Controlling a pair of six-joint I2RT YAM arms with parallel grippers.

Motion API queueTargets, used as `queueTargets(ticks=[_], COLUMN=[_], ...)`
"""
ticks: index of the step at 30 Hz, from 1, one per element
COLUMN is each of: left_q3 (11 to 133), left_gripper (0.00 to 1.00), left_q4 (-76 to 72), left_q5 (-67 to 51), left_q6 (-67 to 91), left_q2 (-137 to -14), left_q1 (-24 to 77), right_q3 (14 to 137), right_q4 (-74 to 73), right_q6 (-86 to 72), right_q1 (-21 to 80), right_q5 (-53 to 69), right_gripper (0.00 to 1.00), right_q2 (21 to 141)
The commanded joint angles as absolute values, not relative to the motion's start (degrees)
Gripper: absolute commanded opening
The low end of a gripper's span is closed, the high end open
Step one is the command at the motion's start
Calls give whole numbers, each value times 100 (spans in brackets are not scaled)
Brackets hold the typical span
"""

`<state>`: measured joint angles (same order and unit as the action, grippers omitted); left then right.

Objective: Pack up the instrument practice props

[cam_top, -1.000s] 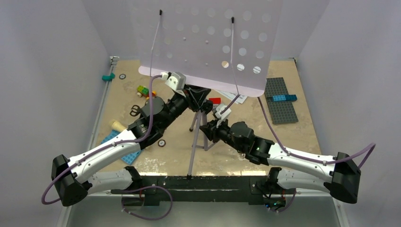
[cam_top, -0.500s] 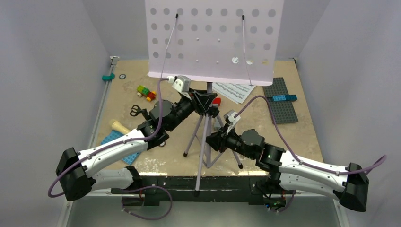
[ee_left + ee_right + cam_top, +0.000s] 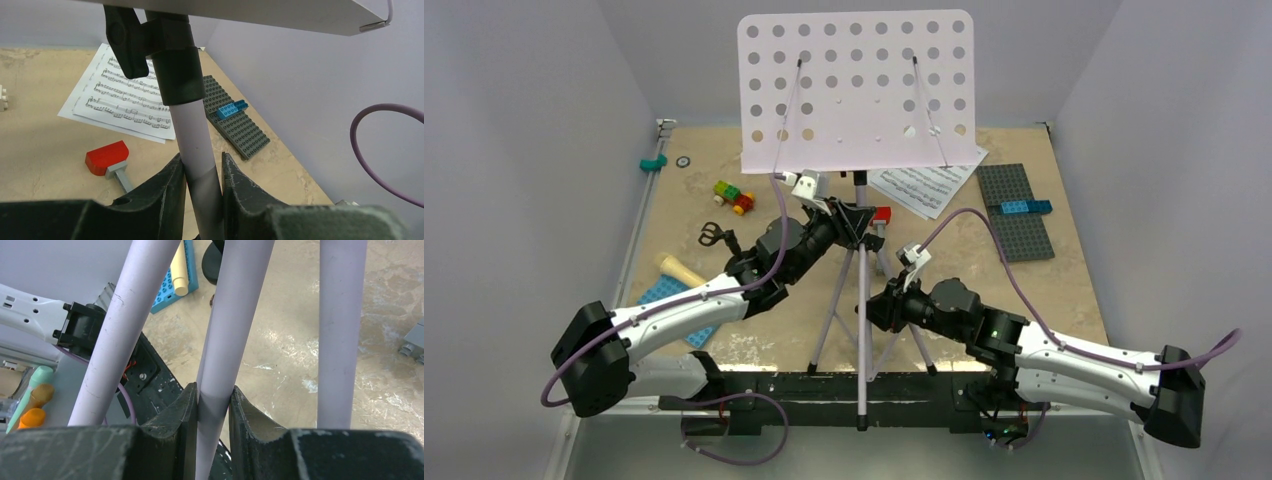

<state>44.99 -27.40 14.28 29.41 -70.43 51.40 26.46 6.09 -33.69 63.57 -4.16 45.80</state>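
The lilac perforated music stand (image 3: 856,90) is upright over the middle of the table, tripod legs spread. My left gripper (image 3: 849,222) is shut on its pole (image 3: 192,130) just below the black collar (image 3: 172,65). Lower down, my right gripper (image 3: 876,305) is shut on the middle one (image 3: 235,315) of three lilac tubes. White sheet-music pages (image 3: 929,185) lie flat behind the stand, partly under its desk. The cream-yellow microphone (image 3: 679,268) lies at the left, beside my left arm. A small black piece (image 3: 711,235) shows next to that arm; what it is I cannot tell.
A grey studded plate (image 3: 1014,210) carrying a blue brick (image 3: 1024,207) lies at the right. A red and grey piece (image 3: 106,157) sits by the stand's foot. Coloured bricks (image 3: 734,196) and a teal piece (image 3: 654,162) are at the back left. A blue plate (image 3: 674,300) lies under my left arm.
The stand's desk has sunk away from the camera and swung from tilted to upright. My left gripper has sunk and my right has drawn back toward the near edge, both still shut on it.
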Motion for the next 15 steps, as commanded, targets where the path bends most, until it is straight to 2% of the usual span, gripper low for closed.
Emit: queueTargets(ticks=[1, 15], left_q3=[4114, 4342], left_gripper=[0, 0], left_q4=[-1871, -2391], left_q5=[1582, 2037], left_q6=[2180, 1768], left_q2=[-7213, -6644], left_q1=[5054, 5062], right_q3=[2861, 3039], right_q4=[1897, 2017], right_q6=[-3222, -2667], right_q1=[6390, 6399], right_q5=[-329, -813], right_gripper=[0, 0], right_q2=[4350, 4082])
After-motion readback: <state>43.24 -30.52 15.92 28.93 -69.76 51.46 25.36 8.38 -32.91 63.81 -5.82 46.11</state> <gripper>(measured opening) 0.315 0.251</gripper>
